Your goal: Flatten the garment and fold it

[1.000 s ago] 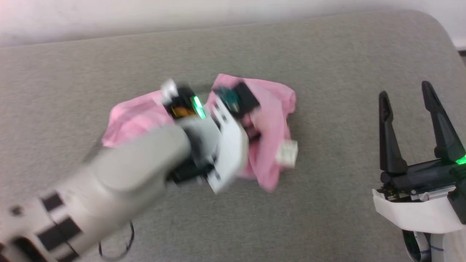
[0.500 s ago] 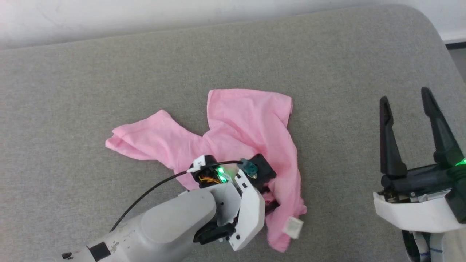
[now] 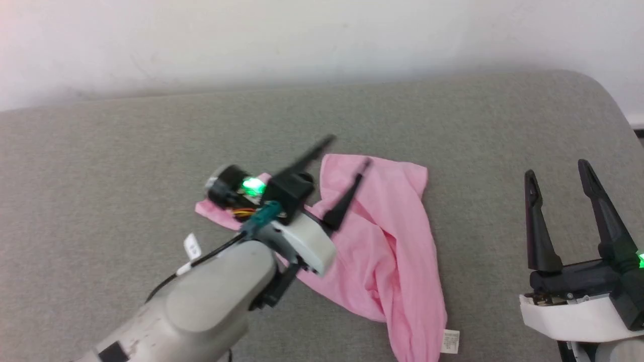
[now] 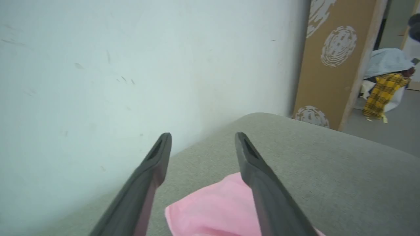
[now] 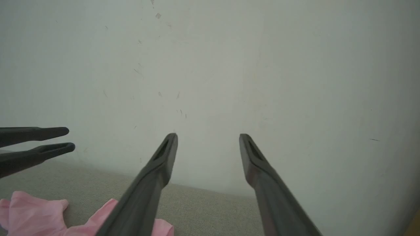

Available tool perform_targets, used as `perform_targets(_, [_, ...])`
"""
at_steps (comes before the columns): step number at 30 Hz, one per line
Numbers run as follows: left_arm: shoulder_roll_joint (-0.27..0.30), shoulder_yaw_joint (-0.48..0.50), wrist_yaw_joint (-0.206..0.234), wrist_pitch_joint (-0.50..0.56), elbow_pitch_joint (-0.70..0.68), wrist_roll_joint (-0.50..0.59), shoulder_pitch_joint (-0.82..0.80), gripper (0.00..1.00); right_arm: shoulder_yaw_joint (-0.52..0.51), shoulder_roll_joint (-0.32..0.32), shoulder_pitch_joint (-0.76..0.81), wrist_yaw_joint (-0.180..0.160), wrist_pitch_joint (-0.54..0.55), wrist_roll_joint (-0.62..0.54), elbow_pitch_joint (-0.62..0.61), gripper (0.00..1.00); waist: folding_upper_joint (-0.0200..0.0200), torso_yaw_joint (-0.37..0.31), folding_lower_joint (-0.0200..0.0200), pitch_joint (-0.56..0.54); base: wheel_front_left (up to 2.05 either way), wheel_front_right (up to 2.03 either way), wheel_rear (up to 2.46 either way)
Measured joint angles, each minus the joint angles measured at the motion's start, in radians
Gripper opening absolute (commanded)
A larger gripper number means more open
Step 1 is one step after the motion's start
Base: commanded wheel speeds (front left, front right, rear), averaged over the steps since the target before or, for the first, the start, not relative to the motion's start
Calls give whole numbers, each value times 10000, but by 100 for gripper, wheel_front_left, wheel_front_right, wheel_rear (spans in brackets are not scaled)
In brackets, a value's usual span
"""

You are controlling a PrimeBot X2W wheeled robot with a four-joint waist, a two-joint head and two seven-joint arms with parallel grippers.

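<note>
The garment [image 3: 392,226] lies crumpled on the grey surface [image 3: 126,151], a little right of centre in the head view. It runs from a broad upper edge down to a narrow end near the bottom of that view, where a white label [image 3: 451,342] shows. A corner of it pokes out to the left of the left wrist.

The left gripper [image 3: 348,150] hangs over the garment's upper part, fingers spread wide with nothing between them. In the left wrist view it [image 4: 202,137] points toward the wall [image 4: 98,65], with pink cloth [image 4: 210,209] beneath it. A brown board [image 4: 331,65] stands at the right.

The right gripper [image 3: 556,170] is well apart from the garment, at the lower right, open and empty. Its own view shows its fingers [image 5: 208,136] parted, facing the wall, with the cloth [image 5: 29,213] at the lower left
</note>
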Motion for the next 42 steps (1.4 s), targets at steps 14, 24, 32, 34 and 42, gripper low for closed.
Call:
perform_targets(14, [305,5908,3442,-82,-3434,3870,4497,100,-270,0,22,0,0,219,134,100,0,794,2,-371,0,0,0])
perform_targets(24, [-784,7576,1923,-82,-3425,4796,6984,100,-360,2,349,0,-2,468,761,100,0,828,2,-429,0,0,0])
perform_targets(32, [-1496,8408,951,-82,-3191,5436,7358,100,-378,0,378,0,0,502,957,100,0,950,2,-551,0,0,0])
perform_targets(34, [-1620,8550,742,-82,-3160,5563,7357,100,-378,0,357,0,0,439,940,100,0,971,2,-590,0,0,0])
perform_targets(42, [-1666,8874,-330,-82,-3051,5969,5909,100,-533,-2,116,0,0,343,698,100,0,1034,2,-419,0,0,0])
